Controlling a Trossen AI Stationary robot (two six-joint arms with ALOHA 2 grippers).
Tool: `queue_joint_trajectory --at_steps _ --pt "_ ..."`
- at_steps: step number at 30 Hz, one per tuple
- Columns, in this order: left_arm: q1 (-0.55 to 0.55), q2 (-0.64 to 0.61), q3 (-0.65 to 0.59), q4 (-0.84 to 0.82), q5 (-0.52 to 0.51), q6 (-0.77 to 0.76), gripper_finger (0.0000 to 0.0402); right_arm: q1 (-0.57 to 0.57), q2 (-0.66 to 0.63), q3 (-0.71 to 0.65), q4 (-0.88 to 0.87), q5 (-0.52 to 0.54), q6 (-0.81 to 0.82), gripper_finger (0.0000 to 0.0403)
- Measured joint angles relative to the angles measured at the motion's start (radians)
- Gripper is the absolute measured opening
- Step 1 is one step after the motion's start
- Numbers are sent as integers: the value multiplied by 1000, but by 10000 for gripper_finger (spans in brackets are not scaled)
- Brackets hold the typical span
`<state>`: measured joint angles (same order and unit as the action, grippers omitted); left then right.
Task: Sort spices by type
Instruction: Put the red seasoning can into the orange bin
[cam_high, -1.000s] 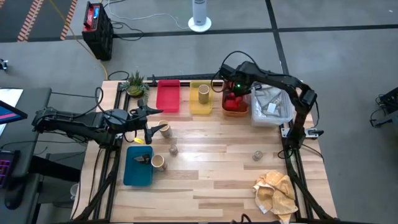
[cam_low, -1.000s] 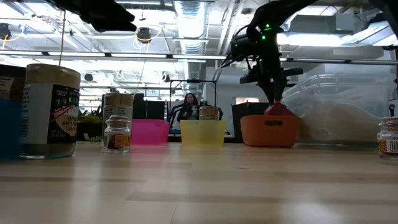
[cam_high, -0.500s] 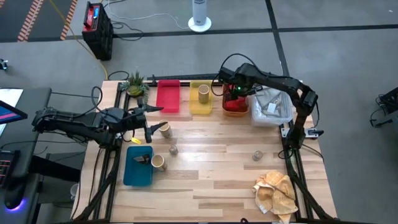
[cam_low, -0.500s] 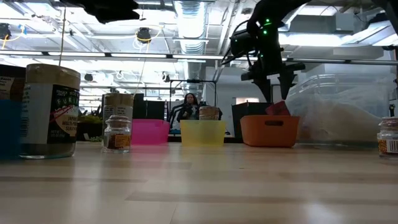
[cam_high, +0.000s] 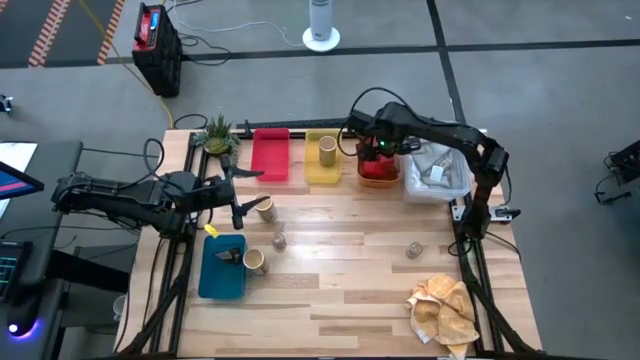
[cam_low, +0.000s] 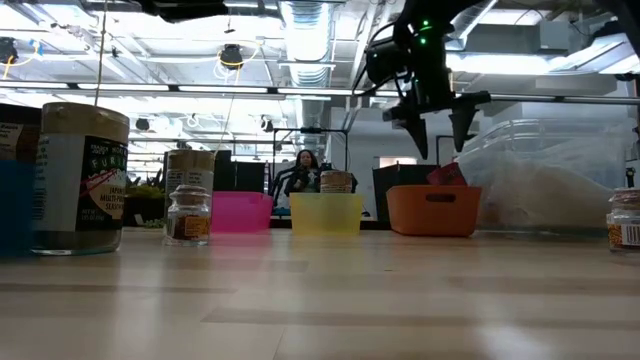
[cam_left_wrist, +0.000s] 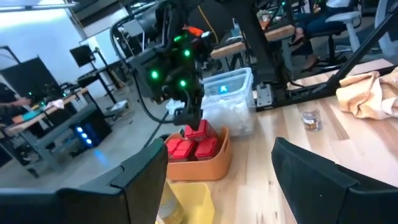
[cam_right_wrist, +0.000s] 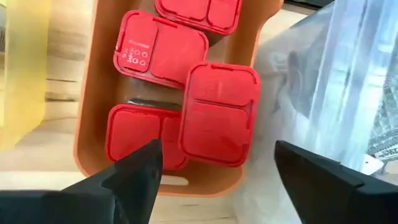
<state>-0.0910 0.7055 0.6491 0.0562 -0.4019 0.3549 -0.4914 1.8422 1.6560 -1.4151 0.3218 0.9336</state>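
Red tins (cam_right_wrist: 217, 112) sit in the orange tray (cam_right_wrist: 93, 106) below the right fingers (cam_right_wrist: 140, 174), spread wide and empty.

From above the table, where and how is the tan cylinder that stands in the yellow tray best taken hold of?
Probably by its side wall near the open top, coming straight down. The tan cylinder stands upright and alone in the yellow tray, so its round sides are free for two fingers. The tray's low wall covers about its lower half. The right end effector, open above the orange tray, is the nearer one.
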Motion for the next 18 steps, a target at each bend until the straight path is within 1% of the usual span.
queue_joint_trajectory --at_steps 2,7,11,14,18 --pt "0 0 0 -1 0 14 277 9 26 11 -16 19 5 330" --pt "0 0 0 -7 0 38 277 21 112 63 -44 27 9 329" --pt "0 0 0 -20 0 38 277 19 163 119 -76 65 9 329" --pt "0 0 0 -24 0 37 277 11 199 159 -140 98 21 329" --pt "0 0 0 -40 -1 36 277 23 208 173 -147 110 39 329"
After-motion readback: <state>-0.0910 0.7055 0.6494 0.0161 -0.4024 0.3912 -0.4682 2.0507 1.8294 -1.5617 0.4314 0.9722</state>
